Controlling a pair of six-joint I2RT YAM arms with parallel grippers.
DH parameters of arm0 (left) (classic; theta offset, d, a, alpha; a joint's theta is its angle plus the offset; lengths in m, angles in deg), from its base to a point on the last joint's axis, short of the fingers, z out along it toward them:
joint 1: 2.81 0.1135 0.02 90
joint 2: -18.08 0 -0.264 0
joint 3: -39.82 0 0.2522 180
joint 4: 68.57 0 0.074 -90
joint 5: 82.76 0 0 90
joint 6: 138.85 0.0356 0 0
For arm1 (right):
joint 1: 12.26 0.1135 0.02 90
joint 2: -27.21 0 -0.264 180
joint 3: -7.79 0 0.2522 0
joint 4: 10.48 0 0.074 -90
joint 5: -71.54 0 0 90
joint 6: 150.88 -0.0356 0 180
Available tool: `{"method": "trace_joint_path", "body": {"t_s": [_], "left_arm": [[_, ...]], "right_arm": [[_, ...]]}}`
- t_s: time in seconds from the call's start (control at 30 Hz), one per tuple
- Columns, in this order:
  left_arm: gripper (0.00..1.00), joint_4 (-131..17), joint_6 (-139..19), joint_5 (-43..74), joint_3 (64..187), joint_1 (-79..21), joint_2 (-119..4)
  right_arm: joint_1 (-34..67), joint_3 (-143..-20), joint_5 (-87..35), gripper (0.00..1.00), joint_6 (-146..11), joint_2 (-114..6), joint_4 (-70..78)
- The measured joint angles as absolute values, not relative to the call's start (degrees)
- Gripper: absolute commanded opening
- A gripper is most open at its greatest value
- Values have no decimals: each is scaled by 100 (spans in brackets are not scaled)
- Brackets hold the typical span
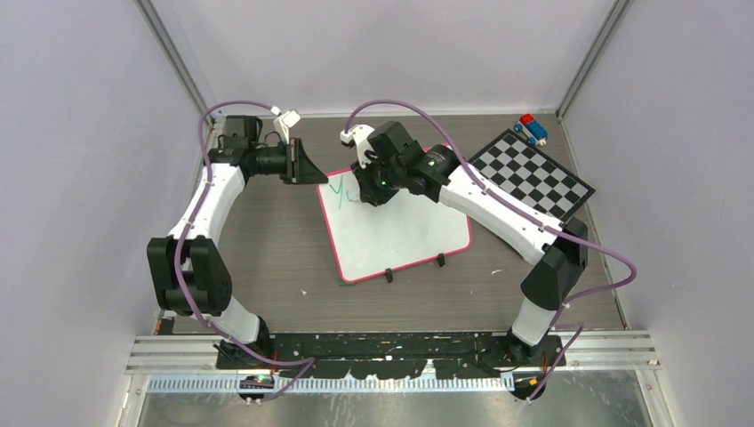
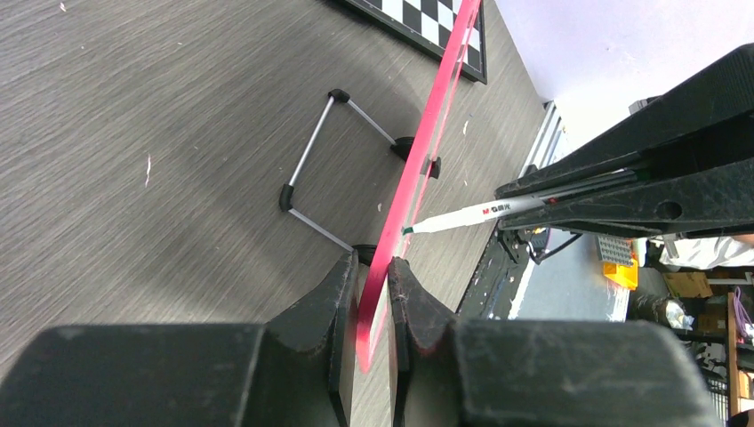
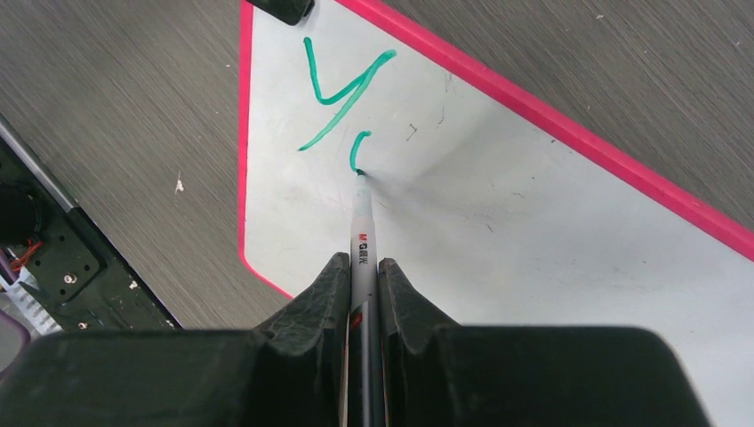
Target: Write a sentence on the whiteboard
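From above, the right tool (image 1: 363,189) covers part of the green writing (image 1: 336,189) on the whiteboard (image 1: 400,236). The rear of the marker (image 3: 362,227) is hidden between that tool's fingers; its small print is unreadable.

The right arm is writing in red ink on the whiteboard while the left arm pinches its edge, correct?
No: the writing is green, not red, as the right wrist view shows. The right arm writes on the whiteboard; the left arm pinches its edge.
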State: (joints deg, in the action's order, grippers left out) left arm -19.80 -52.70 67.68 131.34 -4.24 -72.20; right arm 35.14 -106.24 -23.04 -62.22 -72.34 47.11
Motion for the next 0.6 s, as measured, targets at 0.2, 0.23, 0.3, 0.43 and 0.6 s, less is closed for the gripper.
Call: {"method": "trace_joint_path", "body": {"t_s": [0.2,0.23,0.3,0.43,0.6], "left_arm": [[0,-1982,-5270,6760,13131,-424,-7220],[0,-1982,-5270,6760,13131,-424,-7220],[0,-1982,-5270,6762,13134,-424,-7220],[0,-1980,-5270,6773,13134,-426,-7220],[0,-1982,-5268,6768,13134,-431,-7220]], "right_arm": [[3404,-10678,-2287,0,-6222,-7212,4746],[3393,-10705,-2274,0,-6222,-7212,4759],[3376,-10762,-2254,0,-6220,-7212,4764],[3358,-10901,-2217,0,-6207,-7227,4751],[3372,-11072,-2219,0,-6207,-7323,4749]]}}
